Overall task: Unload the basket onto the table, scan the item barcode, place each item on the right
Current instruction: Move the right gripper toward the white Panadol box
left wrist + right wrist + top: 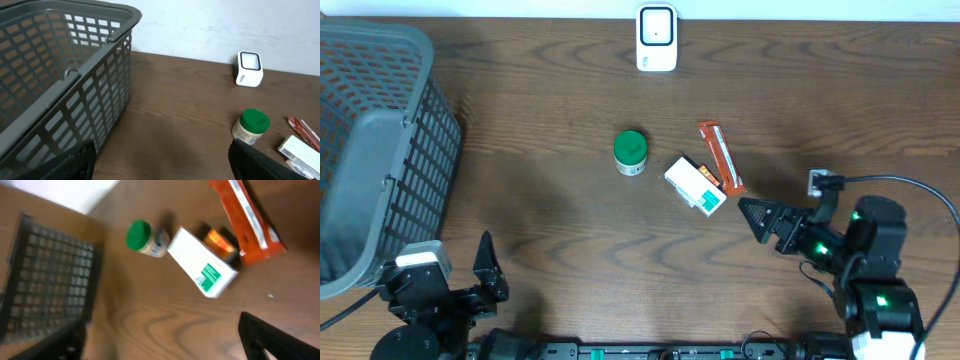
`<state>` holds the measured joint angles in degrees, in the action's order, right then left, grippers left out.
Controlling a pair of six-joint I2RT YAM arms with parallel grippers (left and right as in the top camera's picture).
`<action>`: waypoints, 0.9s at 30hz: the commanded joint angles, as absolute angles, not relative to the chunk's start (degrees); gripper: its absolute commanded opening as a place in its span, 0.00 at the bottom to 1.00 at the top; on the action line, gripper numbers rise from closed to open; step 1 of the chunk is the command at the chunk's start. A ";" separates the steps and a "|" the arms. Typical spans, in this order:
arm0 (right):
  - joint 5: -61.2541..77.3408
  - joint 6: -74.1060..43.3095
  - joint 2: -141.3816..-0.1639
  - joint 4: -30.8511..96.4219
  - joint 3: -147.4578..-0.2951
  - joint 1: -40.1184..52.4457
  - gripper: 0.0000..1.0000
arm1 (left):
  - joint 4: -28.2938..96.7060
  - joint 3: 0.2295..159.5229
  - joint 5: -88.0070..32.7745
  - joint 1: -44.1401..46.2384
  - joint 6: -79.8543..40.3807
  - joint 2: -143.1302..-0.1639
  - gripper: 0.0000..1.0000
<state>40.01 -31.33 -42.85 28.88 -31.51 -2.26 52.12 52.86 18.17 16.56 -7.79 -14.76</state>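
Three items lie mid-table: a green-lidded jar (631,152), a white box with green print (695,186) and an orange packet (721,157). A white scanner (657,38) stands at the far edge. My right gripper (758,220) is open just right of the white box, touching nothing. In the right wrist view the box (202,267), jar (145,237) and packet (245,217) lie ahead of the open right gripper (165,340). My left gripper (455,272) stays open near the front left corner. Its wrist view shows the open left gripper (162,165), the jar (251,127) and the scanner (248,68).
A large grey mesh basket (380,150) fills the table's left side, right beside my left gripper, and shows as basket (65,85) in the left wrist view. A small orange item (220,241) lies between the box and the packet.
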 commanded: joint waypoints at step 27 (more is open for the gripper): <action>26.44 -61.93 -49.15 -16.86 -0.27 3.36 0.99 | 52.47 52.56 18.70 16.43 -9.61 -15.22 0.85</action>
<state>31.14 -60.38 -49.23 -16.45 -0.36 1.83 52.36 52.82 18.20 16.56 -8.86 -14.87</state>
